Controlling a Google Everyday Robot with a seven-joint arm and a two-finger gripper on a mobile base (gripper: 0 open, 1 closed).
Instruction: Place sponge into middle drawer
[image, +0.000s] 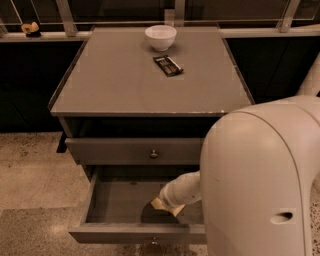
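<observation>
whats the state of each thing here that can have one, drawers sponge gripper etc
middle drawer: pulled open
upper drawer: shut
sponge: down inside the middle drawer, at the gripper's tip
gripper: reached into the middle drawer, at the sponge
white bowl: upright on the cabinet top
snack bar: lying flat on the cabinet top, apart from the white bowl

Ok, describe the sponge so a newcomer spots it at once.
Start at the grey cabinet, then its open lower drawer. Inside, at the gripper, is the sponge: pale yellow, unlike the dark snack bar and white bowl up top.
</observation>
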